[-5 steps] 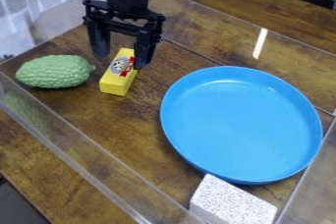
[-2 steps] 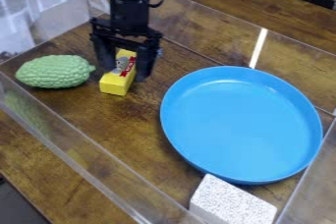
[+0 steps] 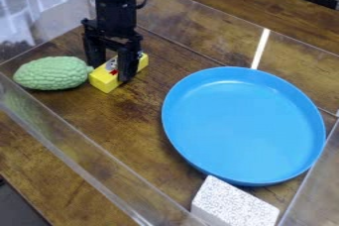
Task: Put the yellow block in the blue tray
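**Entry: Yellow block, pick stage, not yet lifted**

Item: yellow block [image 3: 117, 71], small bar with a white-and-red label on top. Location: lying on the wooden surface [image 3: 119, 161], just beside the bumpy green object [image 3: 54, 72] and well apart from the tray.

Item: blue tray [image 3: 244, 123], large round shallow dish with a raised rim. Contents: none visible. Location: right of the block, near the white speckled foam block [image 3: 235, 203] at the lower edge.

Item: claw [image 3: 111, 63], dark, pointing down over the block. Condition: fingers closed in on the block, pinching it from both sides, and the block appears to rest on the surface.

Status of task: early. Approach appears complete, with the claw closed around the block. Outstanding, by judgement: lifting the block, carrying it across to the tray, and releasing it inside the rim. Nothing has been delivered.
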Motion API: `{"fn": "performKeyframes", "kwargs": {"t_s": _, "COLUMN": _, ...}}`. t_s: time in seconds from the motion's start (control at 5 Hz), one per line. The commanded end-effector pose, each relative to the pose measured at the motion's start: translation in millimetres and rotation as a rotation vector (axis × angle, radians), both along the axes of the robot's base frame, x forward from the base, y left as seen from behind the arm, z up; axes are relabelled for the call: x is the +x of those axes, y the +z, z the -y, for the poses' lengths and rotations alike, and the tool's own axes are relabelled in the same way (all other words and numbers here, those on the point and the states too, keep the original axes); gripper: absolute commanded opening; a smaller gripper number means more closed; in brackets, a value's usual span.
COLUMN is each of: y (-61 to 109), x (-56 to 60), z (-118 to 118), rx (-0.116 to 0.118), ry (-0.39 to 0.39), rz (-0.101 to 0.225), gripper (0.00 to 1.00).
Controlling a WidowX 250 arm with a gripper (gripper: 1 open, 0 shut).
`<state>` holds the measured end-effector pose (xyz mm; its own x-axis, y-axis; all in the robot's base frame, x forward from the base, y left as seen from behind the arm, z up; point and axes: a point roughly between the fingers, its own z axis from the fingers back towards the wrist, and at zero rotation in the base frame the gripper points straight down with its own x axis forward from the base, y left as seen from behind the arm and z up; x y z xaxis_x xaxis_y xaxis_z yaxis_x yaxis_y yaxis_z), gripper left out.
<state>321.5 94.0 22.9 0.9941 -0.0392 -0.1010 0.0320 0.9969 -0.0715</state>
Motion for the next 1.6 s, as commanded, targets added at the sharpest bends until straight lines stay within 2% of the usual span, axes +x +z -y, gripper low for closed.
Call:
{"fn": "performKeyframes", "kwargs": {"t_s": 0.0, "y": 10.7, "x": 2.3, "z": 6.5, "rx": 0.006, "ry": -0.055, "rz": 0.053, "gripper": 1.00}}
{"fn": "performKeyframes", "kwargs": {"t_s": 0.2, "y": 9.8, "x": -5.0, "z": 3.7, "rx": 0.002, "ry": -0.056, "rz": 0.055, "gripper": 0.00}}
{"fn": "performKeyframes", "kwargs": {"t_s": 0.6, "y": 9.0, "x": -20.4, "z": 20.7, "rx": 0.000, "ry": 0.018, "rz": 0.058, "gripper": 0.00}}
{"fn": "performKeyframes", "kwargs": {"t_s": 1.0, "y": 23.3, "x": -4.6, "z": 54.6, "rx": 0.002, "ry": 0.074, "rz": 0.062, "gripper": 0.00}}
{"fn": "performKeyframes", "kwargs": {"t_s": 1.4, "y": 25.1, "x": -5.8, "z": 65.4, "rx": 0.016, "ry": 0.131, "rz": 0.062, "gripper": 0.00}}
